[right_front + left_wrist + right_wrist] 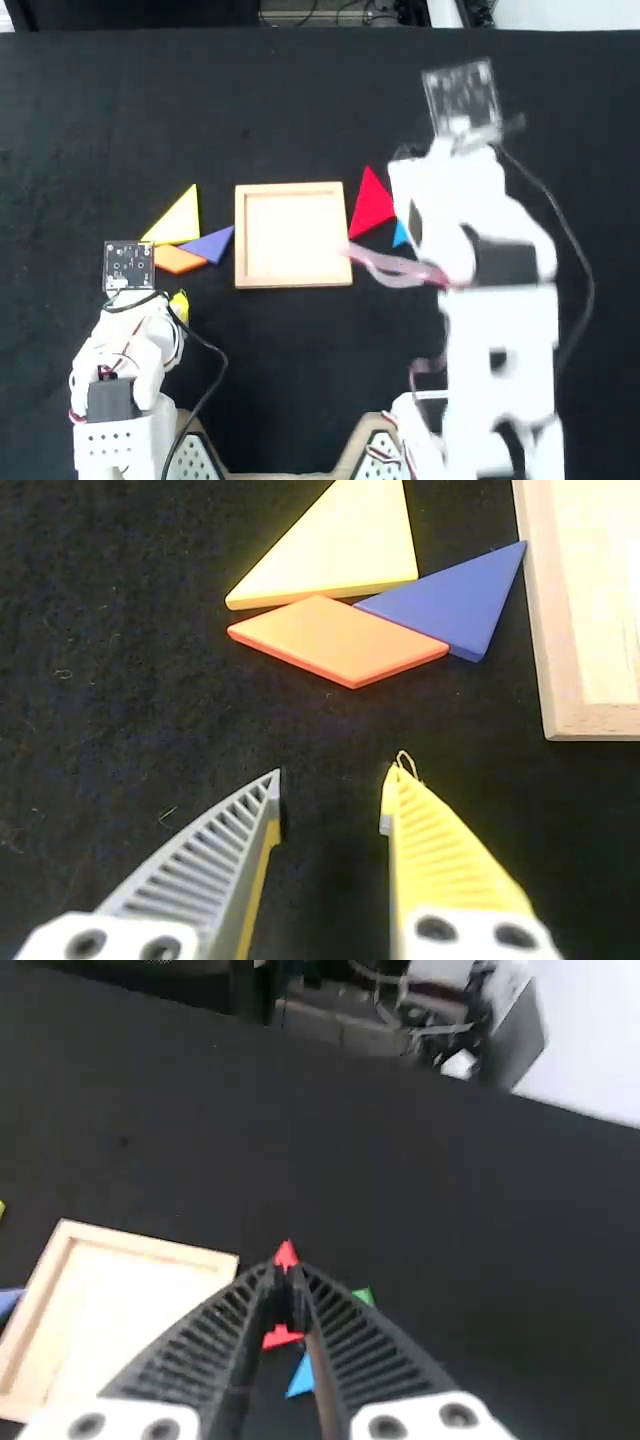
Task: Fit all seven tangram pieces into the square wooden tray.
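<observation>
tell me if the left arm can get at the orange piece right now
Probably yes: the left pincer is open, facing the orange piece, with bare black cloth between them. The yellow triangle and blue triangle sit along its far side.

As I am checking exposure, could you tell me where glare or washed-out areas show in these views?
High view: the white right arm is washed out against the black cloth. Left wrist view: the square wooden tray glares pale. Right wrist view: the bright wall behind is blown white.
</observation>
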Controlling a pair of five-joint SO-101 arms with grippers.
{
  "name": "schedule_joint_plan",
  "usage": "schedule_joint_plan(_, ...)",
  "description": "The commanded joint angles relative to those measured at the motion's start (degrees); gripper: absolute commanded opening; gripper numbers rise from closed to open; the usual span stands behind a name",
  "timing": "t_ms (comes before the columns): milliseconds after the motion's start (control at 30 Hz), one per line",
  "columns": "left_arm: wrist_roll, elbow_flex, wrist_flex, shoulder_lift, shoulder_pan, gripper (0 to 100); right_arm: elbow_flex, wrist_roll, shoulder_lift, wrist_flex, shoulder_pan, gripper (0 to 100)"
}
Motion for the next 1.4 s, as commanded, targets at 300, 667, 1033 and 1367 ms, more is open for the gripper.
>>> schedule_joint_plan(300,-0.62,1.01,0.26,-0.44,-0.48,17,-33.54,-9.93,43.21,16.35,-1.49,5.6)
schedule_joint_plan(667,-0.62,1.01,0.26,-0.44,-0.57,17,-42.07,-11.78,62.99,16.44,-2.64,15.6)
schedule_joint_plan(1033,-0.62,1.01,0.26,-0.44,-0.57,17,-56.22,-2.11,80.31,16.79,-3.16,15.8)
schedule_joint_plan(1367,-0.62,1.01,0.26,-0.44,-0.57,17,-57.54,2.46,85.32,16.53,-3.69,22.8)
